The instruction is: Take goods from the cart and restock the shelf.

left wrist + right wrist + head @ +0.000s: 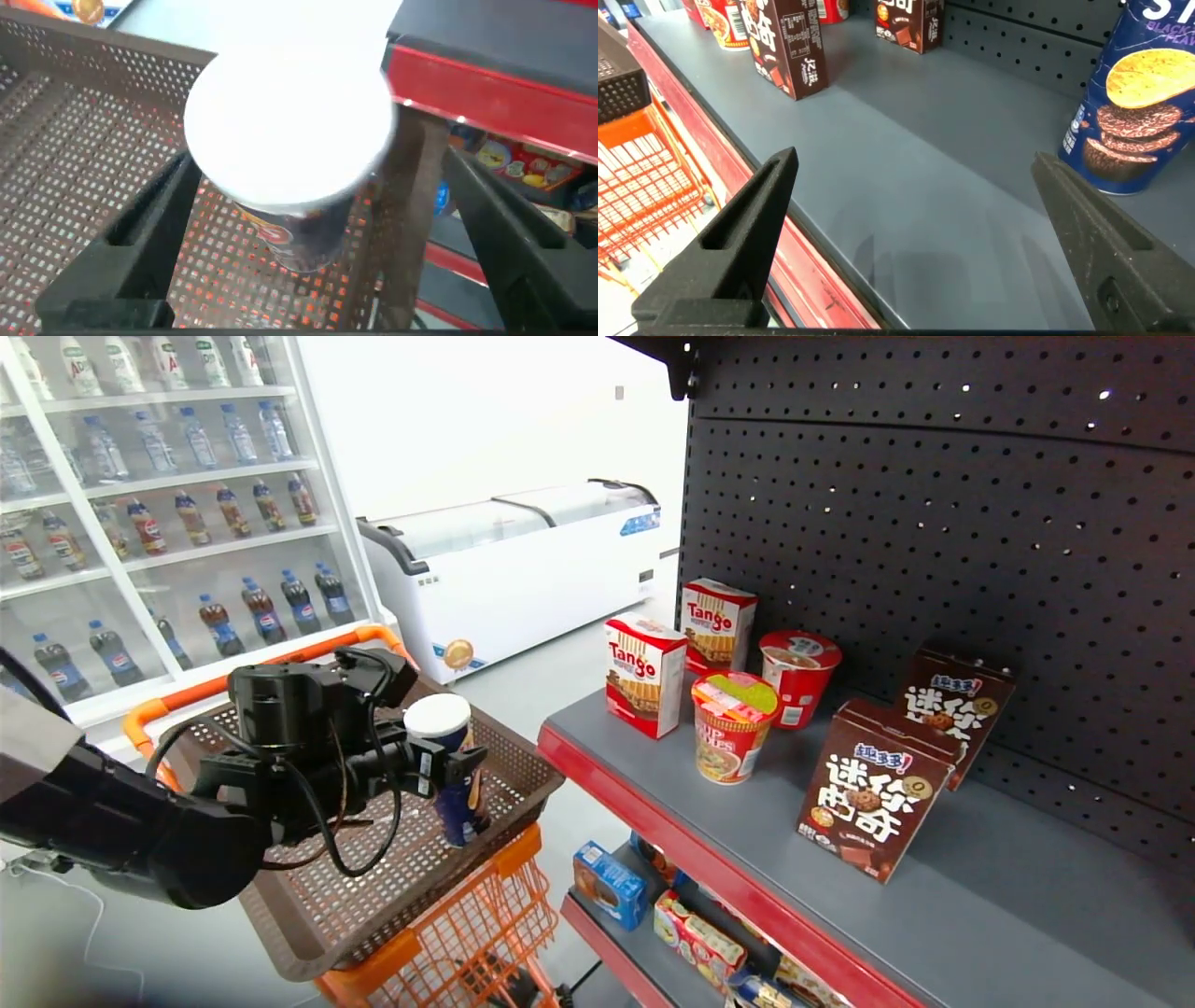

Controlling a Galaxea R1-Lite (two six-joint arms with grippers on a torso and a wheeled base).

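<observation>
**Chip can standing in cart, not yet on shelf**

Left pincer (446,767) is open around a dark-blue chip can (462,803) w/ white lid, one finger each side of the tube, just under the lid. Can is upright and stands in the brown perforated basket (373,896) on top of the orange cart (439,933), at the basket's right side, close to the shelf (980,915) but short of its red front edge. In the left wrist view the lid sits between the fingers (140,252), w/ basket mesh below.

Right pincer (920,247) is spread wide, nothing in it, over bare grey shelf deck close to the red front edge. A second chip can (1134,103), blue, stands upright on the deck near the pegboard (934,523).

On the shelf, left to right:
- 2 red-white wafer boxes (644,674), one nearer, one farther back.
- 2 cup noodles (731,726), near one w/ green-yellow lid, far one red.
- 2 brown biscuit boxes (873,789), upright, the far one near the pegboard.

Lower shelf holds mixed snack packs (609,882). Behind the cart: chest freezer (523,569) and drinks cooler (168,504) on the left.
</observation>
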